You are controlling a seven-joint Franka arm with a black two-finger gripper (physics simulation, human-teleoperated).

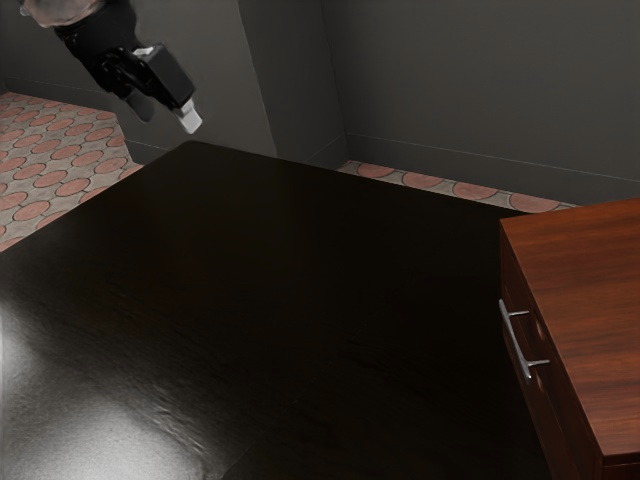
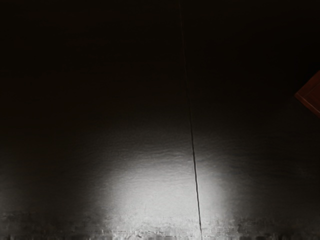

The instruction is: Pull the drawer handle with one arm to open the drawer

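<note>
One dark table [image 1: 300,300] separates the claw [image 1: 187,117] from the drawer handle [image 1: 520,341].

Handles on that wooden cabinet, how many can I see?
1. A silver bar handle sits on the front of the cabinet, at the exterior view's right. The front's lower part runs out of frame, so more may be hidden.

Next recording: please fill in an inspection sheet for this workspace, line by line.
Surface: dark glossy table, with a glare patch at the exterior view's lower left.
Job's things: wooden drawer cabinet at the exterior view's right, looks shut; silver handle untouched.
Clutter: nothing seen.
Grippers: hand open, high at the exterior view's upper left, far from the handle.
Cables: nothing seen.
Surroundings: grey walls; floor patterned with red circles.
</note>
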